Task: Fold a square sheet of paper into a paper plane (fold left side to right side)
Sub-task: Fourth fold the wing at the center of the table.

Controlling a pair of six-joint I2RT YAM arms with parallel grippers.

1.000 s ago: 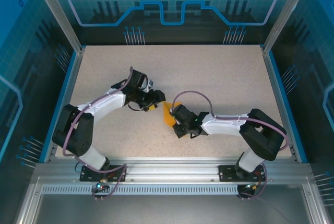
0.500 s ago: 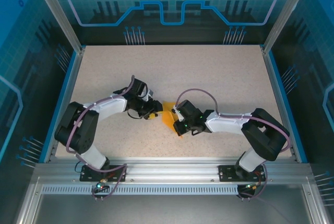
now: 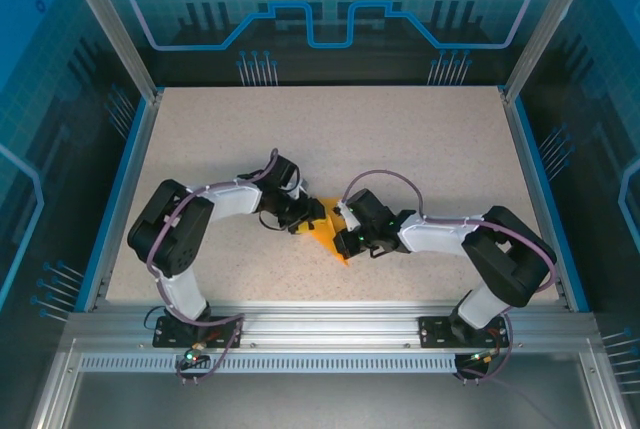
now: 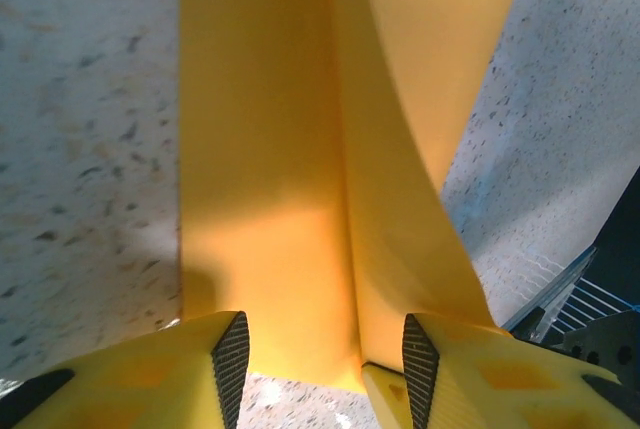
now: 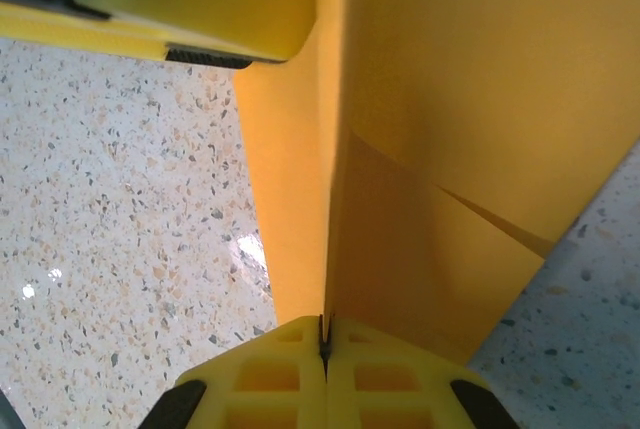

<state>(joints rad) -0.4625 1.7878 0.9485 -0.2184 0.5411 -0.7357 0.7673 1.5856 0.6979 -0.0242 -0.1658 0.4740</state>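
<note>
Top view: I'm seeing the orange sheet [image 3: 322, 236] lying partly folded on the speckled table [image 3: 420, 139], with the left gripper [image 3: 306, 221] at its left edge, the right gripper [image 3: 346, 236] at its right and blue-lit walls around.
Left wrist: the jaws are standing apart astride the sheet, gripping nothing, probably lining up on the crease.
Right wrist: the jaws are clamping the sheet's raised fold, likely steadying it.

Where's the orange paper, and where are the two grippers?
paper [image 4: 270, 149]: left wrist view, its flat middle.
left gripper [image 4: 325, 354]: left wrist view, midway between its fingertips.
right gripper [image 5: 323, 334]: right wrist view, where its fingertips meet.
</note>
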